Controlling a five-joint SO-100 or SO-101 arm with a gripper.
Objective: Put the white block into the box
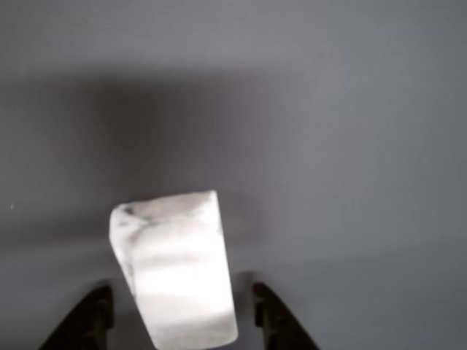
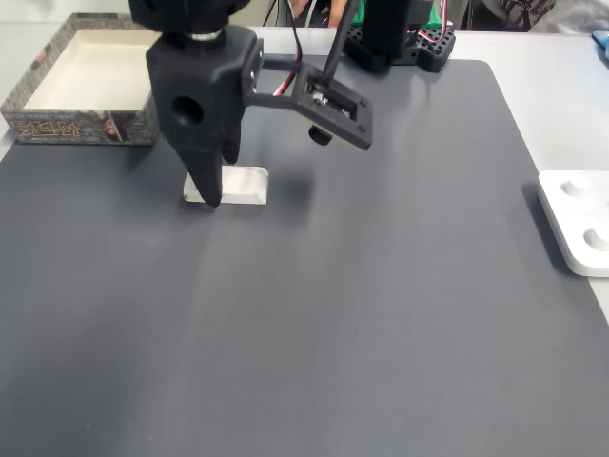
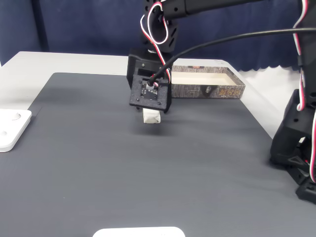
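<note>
White block [image 1: 175,270]: soft blur in the other view, bottom end cut at 6 o'clock. Gripper [image 1: 182,321]: just two dark finger stubs above the lower edge. A fixed view: black finger covers the block's left end [image 2: 243,184]; box [image 2: 29,114] clipped at 10 o'clock.

Dark mat [image 2: 381,286], white knobbed device [image 2: 578,221]

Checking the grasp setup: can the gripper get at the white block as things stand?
Probably yes. The gripper is open with one of the fingers on either side of the white block, and only the open box stands near it on the dark mat.
</note>
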